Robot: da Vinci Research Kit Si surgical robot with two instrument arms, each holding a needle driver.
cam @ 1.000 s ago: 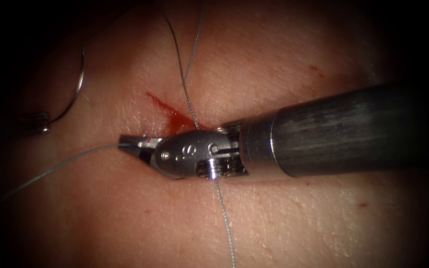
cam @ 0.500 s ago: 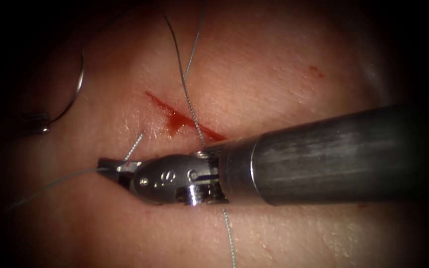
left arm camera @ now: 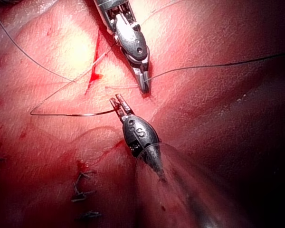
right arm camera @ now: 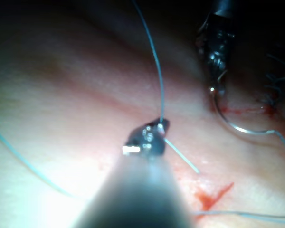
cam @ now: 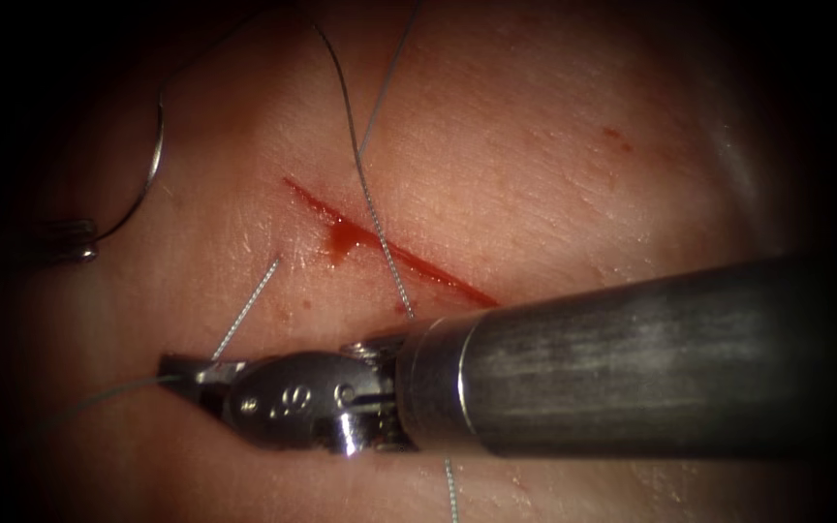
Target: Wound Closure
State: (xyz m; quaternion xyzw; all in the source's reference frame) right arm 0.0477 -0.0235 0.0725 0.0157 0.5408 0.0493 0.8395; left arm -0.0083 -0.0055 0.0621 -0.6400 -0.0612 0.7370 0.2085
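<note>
Nearest, my right tool lies low across the tissue, on the near side of the cut and toward its left end. Its jaws are closed on the thread. From the tips one strand runs off to the left, and a short pale stretch slants up and away to where it comes out of the skin near the cut. In my right wrist view the same tool pinches that thread, with the short stretch running from it to the skin.

Behind the shaft, the cut runs slantwise with red fluid pooled on it. A strand crosses it and goes on far up the tissue.

Farther off at the far left, my left tool grips the curved needle near its point. The needle arcs up clear of the tissue, well left of the cut. My left wrist view shows those jaws closed on the needle.
</note>
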